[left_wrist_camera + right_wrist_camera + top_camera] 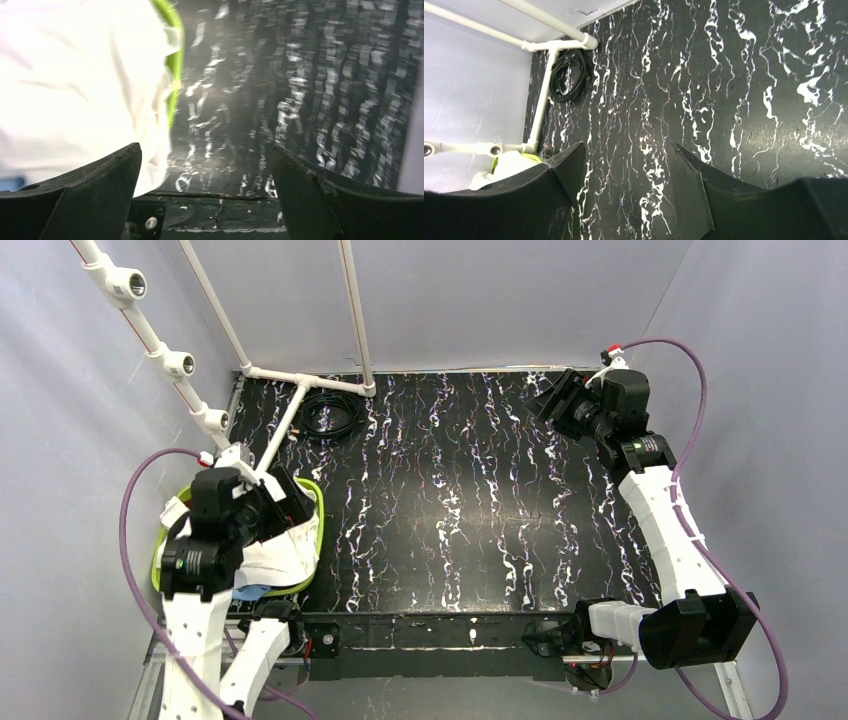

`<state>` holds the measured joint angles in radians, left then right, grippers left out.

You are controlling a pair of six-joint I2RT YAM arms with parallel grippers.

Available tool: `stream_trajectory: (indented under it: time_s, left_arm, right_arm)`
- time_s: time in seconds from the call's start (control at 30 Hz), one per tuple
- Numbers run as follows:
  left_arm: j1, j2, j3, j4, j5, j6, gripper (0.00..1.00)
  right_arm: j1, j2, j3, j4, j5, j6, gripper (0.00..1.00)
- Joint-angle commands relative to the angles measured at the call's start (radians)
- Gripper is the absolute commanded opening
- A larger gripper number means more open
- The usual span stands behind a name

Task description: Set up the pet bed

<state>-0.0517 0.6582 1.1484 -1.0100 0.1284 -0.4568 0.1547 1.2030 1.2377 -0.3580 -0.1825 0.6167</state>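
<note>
Left hand (288,504) above green-rimmed pet bed (319,523)

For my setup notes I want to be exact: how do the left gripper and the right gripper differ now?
The left gripper hangs at the green edge of the pet bed, near left; the right gripper is above the table by the far right corner. The left gripper's jaws stand wider apart than the right gripper's. Both are open and hold nothing.
</note>
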Motion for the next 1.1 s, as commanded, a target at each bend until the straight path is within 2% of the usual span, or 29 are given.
stream_trajectory:
  time_s: [0.0,0.1,0.2,0.4,0.43,0.57,0.6,0.63,0.73,0.9,1.0,1.07]
  left_arm:
    - [-0.002,0.109,-0.013,-0.145,-0.358,-0.092,0.98]
    - [-0.002,0.107,-0.1,-0.069,-0.447,-0.109,0.98]
    - [-0.002,0.1,-0.213,0.085,-0.46,-0.1,0.92]
    - [-0.002,0.124,-0.409,0.421,-0.437,-0.128,0.71]
    - [-0.002,0.132,-0.426,0.447,-0.448,-0.14,0.65]
    - [-0.002,0.17,-0.451,0.505,-0.486,-0.144,0.56]
    - [-0.002,0.181,-0.452,0.513,-0.487,-0.136,0.51]
    - [-0.002,0.193,-0.446,0.509,-0.489,-0.131,0.42]
    - [-0.002,0.222,-0.382,0.435,-0.544,-0.145,0.0]
    - [-0.003,0.197,-0.141,0.223,-0.648,-0.143,0.0]
    - [-0.002,0.163,0.012,0.176,-0.627,-0.092,0.0]
    - [-0.003,0.154,0.12,0.176,-0.563,-0.053,0.0]
  right_arm:
    - [0.012,-0.013,-0.022,0.065,-0.043,0.02,0.71]
    - [0.013,-0.008,-0.036,0.072,-0.045,0.023,0.72]
    - [0.013,-0.002,-0.047,0.074,-0.044,0.024,0.72]
    - [0.013,0.001,-0.05,0.072,-0.038,0.019,0.72]
    - [0.013,0.0,-0.05,0.069,-0.037,0.019,0.72]
    - [0.013,-0.008,-0.064,0.062,-0.038,0.019,0.72]
    - [0.013,-0.011,-0.071,0.061,-0.038,0.021,0.72]
    - [0.013,-0.014,-0.076,0.06,-0.036,0.023,0.72]
    - [0.013,-0.023,-0.081,0.056,-0.032,0.028,0.72]
    - [0.013,-0.029,-0.067,0.052,-0.02,0.033,0.72]
    - [0.014,-0.028,-0.06,0.059,-0.022,0.04,0.72]
    - [0.014,-0.023,-0.058,0.068,-0.03,0.047,0.72]
